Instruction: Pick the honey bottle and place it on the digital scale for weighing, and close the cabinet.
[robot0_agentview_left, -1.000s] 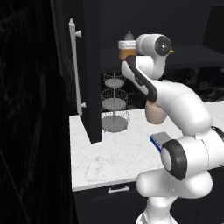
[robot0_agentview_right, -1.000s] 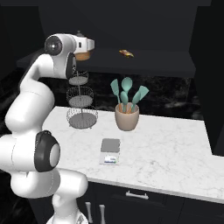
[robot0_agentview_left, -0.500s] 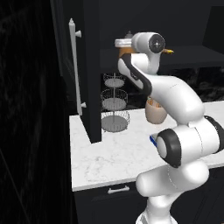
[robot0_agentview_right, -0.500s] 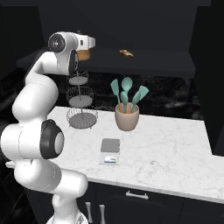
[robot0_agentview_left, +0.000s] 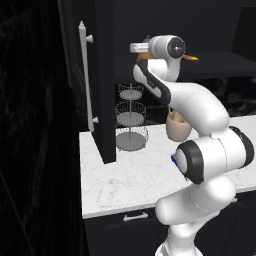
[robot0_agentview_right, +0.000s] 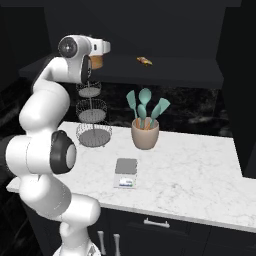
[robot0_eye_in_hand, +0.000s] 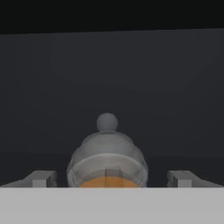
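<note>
The honey bottle (robot0_eye_in_hand: 107, 154) stands on the open cabinet's shelf, and its grey conical cap and an orange rim show close up in the hand view. My gripper (robot0_eye_in_hand: 112, 179) is open, with one fingertip (robot0_eye_in_hand: 41, 178) on each side of the bottle and not touching it. In the right base view the hand (robot0_agentview_right: 101, 47) is up at the shelf with the amber bottle (robot0_agentview_right: 95, 61) just under it. The digital scale (robot0_agentview_right: 126, 172) lies on the marble counter (robot0_agentview_right: 190, 175) below. The black cabinet door (robot0_agentview_left: 102, 85) stands open, its bar handle (robot0_agentview_left: 85, 75) facing me.
A beige crock of teal spatulas (robot0_agentview_right: 145, 131) stands behind the scale. A three-tier wire basket (robot0_agentview_right: 91, 120) sits under the shelf at the left. A small orange item (robot0_agentview_right: 144, 60) lies further right on the cabinet shelf (robot0_agentview_right: 175, 70).
The arm has stretched further up and the hand has pushed deeper into the cabinet towards the bottle. The jaws have stayed open.
</note>
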